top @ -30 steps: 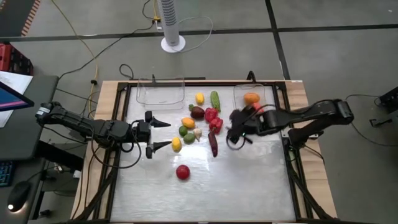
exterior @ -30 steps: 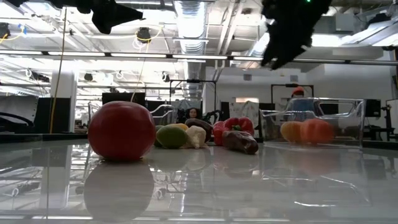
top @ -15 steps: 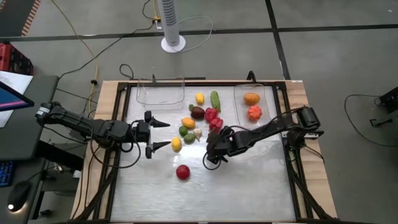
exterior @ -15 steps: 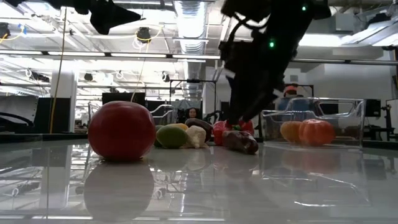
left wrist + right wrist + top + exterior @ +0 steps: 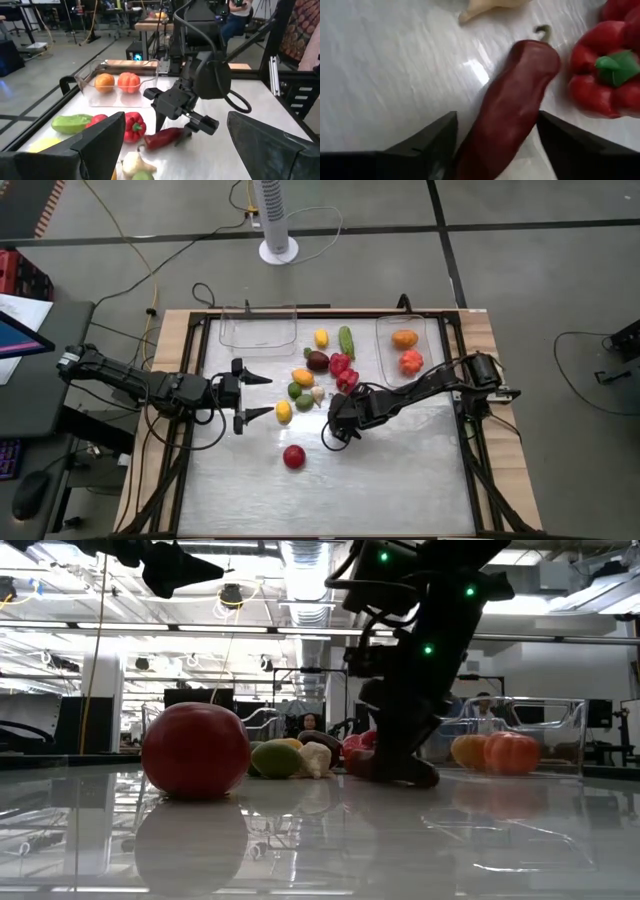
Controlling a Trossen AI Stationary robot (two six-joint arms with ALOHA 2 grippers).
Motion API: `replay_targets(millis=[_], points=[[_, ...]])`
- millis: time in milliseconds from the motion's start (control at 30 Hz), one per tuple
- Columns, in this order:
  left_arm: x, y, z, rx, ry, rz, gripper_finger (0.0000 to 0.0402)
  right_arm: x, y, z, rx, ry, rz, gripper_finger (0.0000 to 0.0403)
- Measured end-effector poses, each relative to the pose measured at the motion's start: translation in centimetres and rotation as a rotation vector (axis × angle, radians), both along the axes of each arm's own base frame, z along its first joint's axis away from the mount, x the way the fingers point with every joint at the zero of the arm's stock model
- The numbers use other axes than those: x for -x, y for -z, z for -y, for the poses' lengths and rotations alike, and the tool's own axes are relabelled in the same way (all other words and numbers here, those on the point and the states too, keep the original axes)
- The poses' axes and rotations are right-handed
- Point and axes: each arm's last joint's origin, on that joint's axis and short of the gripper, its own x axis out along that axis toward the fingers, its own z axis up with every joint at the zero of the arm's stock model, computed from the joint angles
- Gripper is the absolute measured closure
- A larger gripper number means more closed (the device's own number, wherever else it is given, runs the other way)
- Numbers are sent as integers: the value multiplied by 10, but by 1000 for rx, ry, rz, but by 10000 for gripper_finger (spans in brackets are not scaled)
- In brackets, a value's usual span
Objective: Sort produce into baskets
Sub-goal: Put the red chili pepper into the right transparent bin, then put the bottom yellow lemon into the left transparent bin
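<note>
Dark red and glossy, a long chili pepper (image 5: 512, 100) lies flat on the shiny white table (image 5: 400, 470), near the middle, just beside a red bell pepper (image 5: 602, 75) and a pale garlic bulb (image 5: 136, 162). The right gripper (image 5: 338, 420) is low over it, its two dark fingers (image 5: 432, 137) spread to either side of the pepper's thick middle, not yet closed on it. In the left wrist view the same gripper stands tilted down onto the pepper's end away from the stem.

The pepper looks like a hard, smooth plastic toy: light, stiff, probably slippery, and likely to roll or squirt sideways if pinched near its tapering tip. The wide middle of the body, held across its narrow width, seems the safest hold.

The left gripper (image 5: 262, 394) waits open above the table's left side, beside a yellow lemon (image 5: 284, 411).

Remaining produce sits clustered at the table's centre, with a red apple (image 5: 293, 456) apart toward the near edge. One clear basket (image 5: 383, 330) at the far right holds two orange pieces; the other clear basket (image 5: 225, 330), at the far left, holds nothing visible
</note>
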Motion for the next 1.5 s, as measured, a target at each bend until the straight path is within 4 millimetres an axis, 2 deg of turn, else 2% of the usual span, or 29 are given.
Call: replay_targets(millis=[267,433,533,633,800,900,967,1167,1267,1367,1500], points=[[0,1,-1,-8,-20,-6,63,14,-16,5,6,-38,-88,262],[0,1,-1,-13,-45,-5,63,32,-56,11,37,-10,-35,268],[0,1,-1,-13,-46,-7,63,49,-90,16,101,27,49,248],[0,1,-1,-13,-46,-7,63,74,-120,23,199,97,103,231],[0,1,-1,-14,-48,-9,63,117,-152,42,333,246,116,235],[0,1,-1,-13,-48,-8,63,132,-156,51,365,258,107,233],[0,1,-1,-13,-48,-10,63,136,-154,55,377,250,84,218],[0,1,-1,-11,-48,-7,63,139,-140,67,398,268,-1,123],[0,1,-1,19,-27,-4,63,138,-136,70,355,297,4,81],[-2,2,2,65,56,-10,63,137,-140,64,338,301,71,56],[-11,12,6,92,73,-64,63,136,-147,43,451,263,190,53]])
